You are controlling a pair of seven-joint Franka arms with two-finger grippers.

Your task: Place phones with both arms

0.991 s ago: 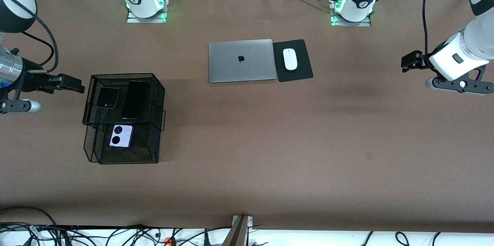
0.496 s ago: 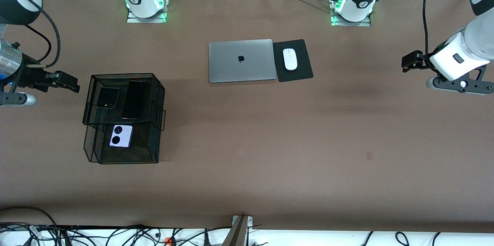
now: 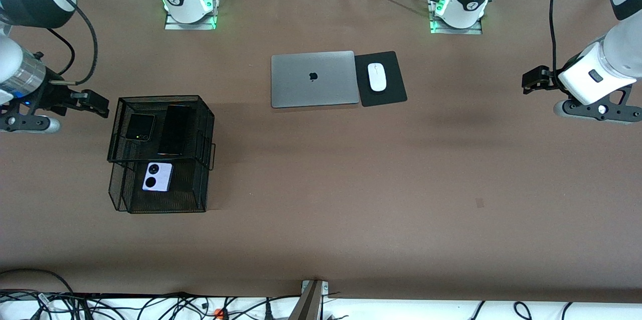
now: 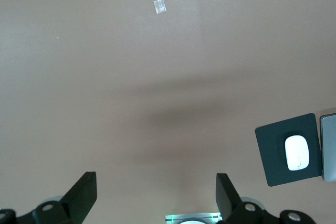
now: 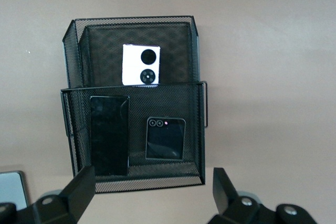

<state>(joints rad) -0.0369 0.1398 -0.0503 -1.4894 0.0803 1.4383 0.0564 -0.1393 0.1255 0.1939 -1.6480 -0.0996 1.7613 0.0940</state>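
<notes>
A black wire-mesh two-tier tray (image 3: pixel 203 124) stands toward the right arm's end of the table. Its upper tier holds the dark grey flip phone (image 3: pixel 140 127) and the long black slab phone (image 3: pixel 174 129). Its lower tier holds the lavender-white phone with two black circles (image 3: pixel 157 176). The right wrist view shows all three: slab (image 5: pixel 109 134), flip phone (image 5: pixel 165 138), lavender-white phone (image 5: pixel 141 64). My right gripper (image 3: pixel 98 103) is open and empty, up beside the tray. My left gripper (image 3: pixel 532 79) is open and empty over bare table at the left arm's end.
A closed silver laptop (image 3: pixel 314 78) lies mid-table near the bases, with a white mouse (image 3: pixel 376 76) on a black pad (image 3: pixel 387 94) beside it. The mouse (image 4: pixel 296 153) and pad also show in the left wrist view. Cables run along the table edge nearest the camera.
My right gripper drew back from the tray, then shifted slightly toward it and toward the bases as the arm swung. The left arm and the phones have not moved.
</notes>
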